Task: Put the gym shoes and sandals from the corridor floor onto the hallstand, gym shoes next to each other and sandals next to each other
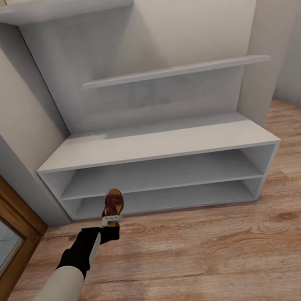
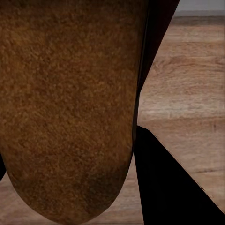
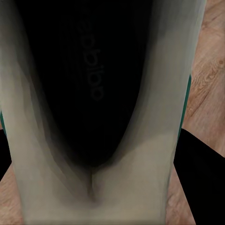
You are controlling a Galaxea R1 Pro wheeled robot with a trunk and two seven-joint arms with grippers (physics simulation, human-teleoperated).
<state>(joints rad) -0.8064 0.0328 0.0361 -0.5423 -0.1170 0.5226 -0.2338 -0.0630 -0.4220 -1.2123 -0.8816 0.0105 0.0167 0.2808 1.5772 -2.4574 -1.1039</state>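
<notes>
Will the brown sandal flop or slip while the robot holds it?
Probably not floppy: the sandal keeps its shape, held at one end by the left gripper. Its sole looks rough and grainy, so it likely grips. It seems light, since that end pinch carries it.

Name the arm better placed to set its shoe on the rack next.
Left. Its hand holds a sandal right in front of the hallstand's low shelves. The right wrist view shows a gym shoe held close above the floor.

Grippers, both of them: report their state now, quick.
Left gripper: shut on a sandal, held up before the hallstand.
Right gripper: shut on a gym shoe, seen close in its wrist view.
</notes>
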